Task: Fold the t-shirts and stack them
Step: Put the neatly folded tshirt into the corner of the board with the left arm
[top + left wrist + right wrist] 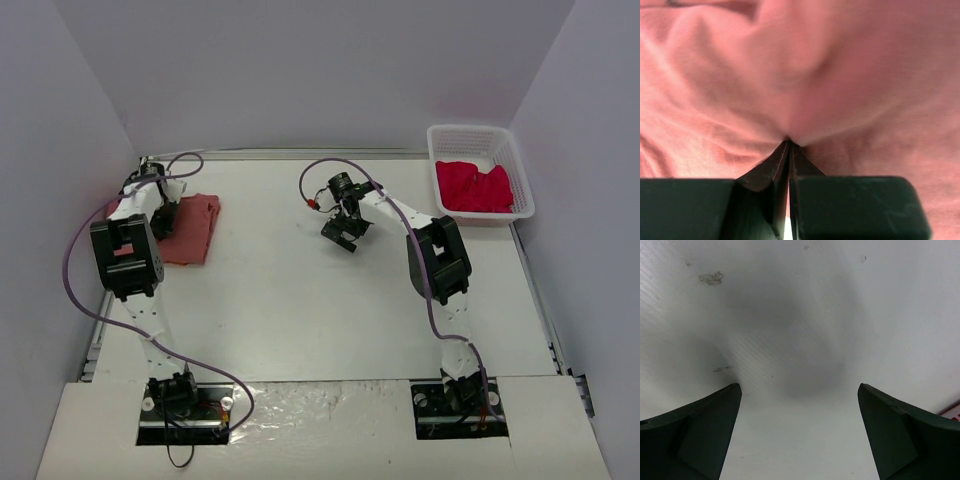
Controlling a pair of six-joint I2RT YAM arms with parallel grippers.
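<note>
White walls [300, 70] close in a pale surface [300, 310] on three sides. At its far left the left tool [789, 143] has its two dark fingers drawn together until the tips meet, pinching a small ridge of the brick-red t-shirt [197, 228]; the cloth puckers and wrinkles outward from that pinch and fills the wrist view. From above, this shirt lies flat as a rough rectangle near the left wall, and the tool grips it near its middle, with the arm partly covering it. Toward the middle of the surface, well apart from the shirt, the right tool [800, 387] has its fingers spread wide with nothing between them, only bare white surface and a soft shadow below. In the far right corner stands a white mesh basket [470, 129], and the crimson-pink t-shirt [475, 187] lies crumpled inside it.
</note>
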